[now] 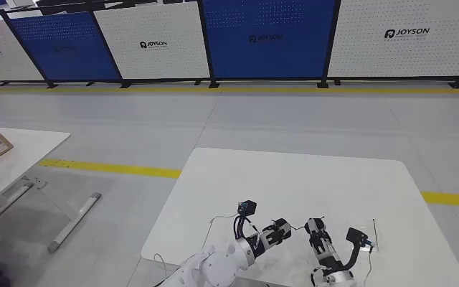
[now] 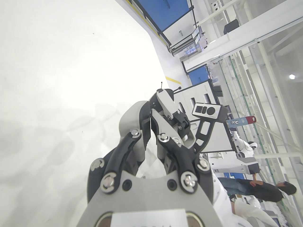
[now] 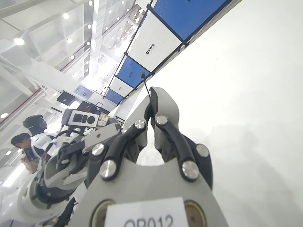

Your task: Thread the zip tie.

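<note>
- Right claw (image 3: 151, 101) was clenched on the zip tie (image 3: 146, 86). The strap stuck out past the tips, with the head (image 3: 143, 74) at the free end, up off the table (image 3: 248, 76).
- Left claw (image 2: 150, 115) was pinched closed near the right one. Couldn't tell whether it held the tail.
- Step in hand looked like lining the tail up with the head slot.
- To do it well: hold the head firm so it can't twist, feed the tail straight along the slot axis, and make small, slow corrections.
- Risk: the thin strap would likely flex, so grip near the tip.
</note>
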Available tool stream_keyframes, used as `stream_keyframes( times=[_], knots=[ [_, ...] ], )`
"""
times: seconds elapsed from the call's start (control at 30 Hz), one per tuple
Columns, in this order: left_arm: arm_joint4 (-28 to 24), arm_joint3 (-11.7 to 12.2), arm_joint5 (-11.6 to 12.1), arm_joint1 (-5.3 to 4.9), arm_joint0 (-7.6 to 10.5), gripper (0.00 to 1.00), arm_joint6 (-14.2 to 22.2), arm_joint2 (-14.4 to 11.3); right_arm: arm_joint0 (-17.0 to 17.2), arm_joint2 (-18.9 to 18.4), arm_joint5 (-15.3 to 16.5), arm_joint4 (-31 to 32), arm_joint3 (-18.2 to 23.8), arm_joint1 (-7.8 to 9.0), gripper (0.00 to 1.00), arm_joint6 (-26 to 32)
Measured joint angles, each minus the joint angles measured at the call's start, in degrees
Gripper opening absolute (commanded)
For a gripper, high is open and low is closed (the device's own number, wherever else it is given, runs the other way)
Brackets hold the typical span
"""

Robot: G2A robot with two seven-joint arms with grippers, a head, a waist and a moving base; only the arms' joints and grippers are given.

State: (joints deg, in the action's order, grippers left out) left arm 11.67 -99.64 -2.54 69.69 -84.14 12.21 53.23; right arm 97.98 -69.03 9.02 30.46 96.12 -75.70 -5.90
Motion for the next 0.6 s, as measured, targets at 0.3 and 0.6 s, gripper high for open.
stream_keyframes(
  times=[0.3, 0.6],
  knots=[
    [0.0, 0.0, 0.0, 0.0, 0.0, 0.0, 0.0, 0.0, 0.27, -0.24, 0.97, -1.06, 0.45, -0.04, 0.0, -0.35],
    [0.0, 0.0, 0.0, 0.0, 0.0, 0.0, 0.0, 0.0, 0.55, -0.42, 1.04, -0.92, 0.32, -0.04, 0.0, -0.48]
  ],
)
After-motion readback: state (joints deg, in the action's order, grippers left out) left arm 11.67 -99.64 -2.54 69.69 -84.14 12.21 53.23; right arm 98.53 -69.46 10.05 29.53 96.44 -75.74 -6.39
